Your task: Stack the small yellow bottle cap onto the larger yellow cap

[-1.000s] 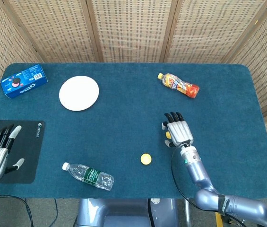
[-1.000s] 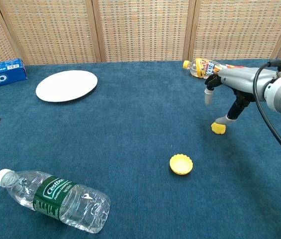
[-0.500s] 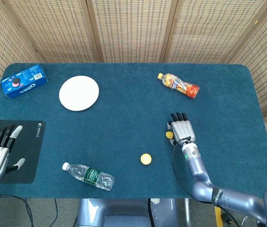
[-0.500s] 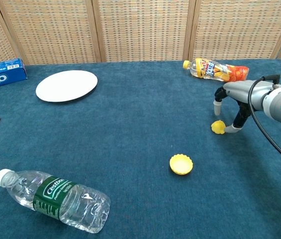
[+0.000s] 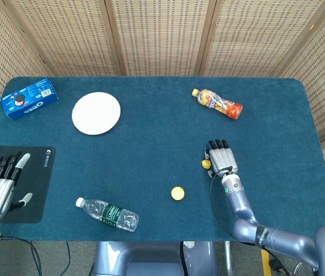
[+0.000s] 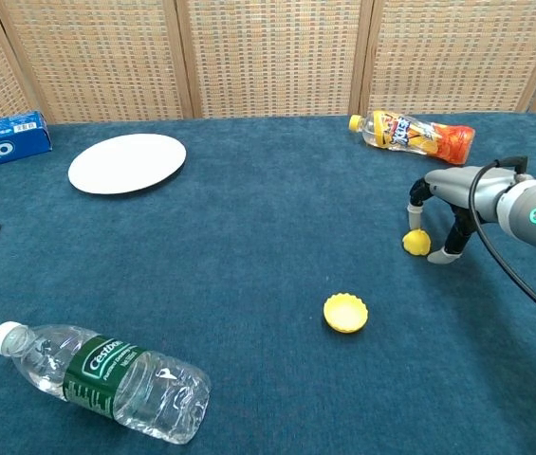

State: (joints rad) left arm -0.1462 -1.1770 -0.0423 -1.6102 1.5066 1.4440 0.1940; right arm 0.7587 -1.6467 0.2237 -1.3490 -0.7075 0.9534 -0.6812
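Two fingertips of the right hand [image 6: 441,210] bracket the small yellow cap [image 6: 416,243] (larger cap [image 6: 345,312] apart)

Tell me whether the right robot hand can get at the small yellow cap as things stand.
Probably yes. The right robot hand is already over the small yellow cap, fingertips down on either side of it, and nothing lies between them.

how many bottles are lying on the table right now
2. A clear plastic water bottle with a green label lies near the front left edge. An orange juice bottle with a yellow cap lies at the back right, beyond the right hand. None seem hidden.
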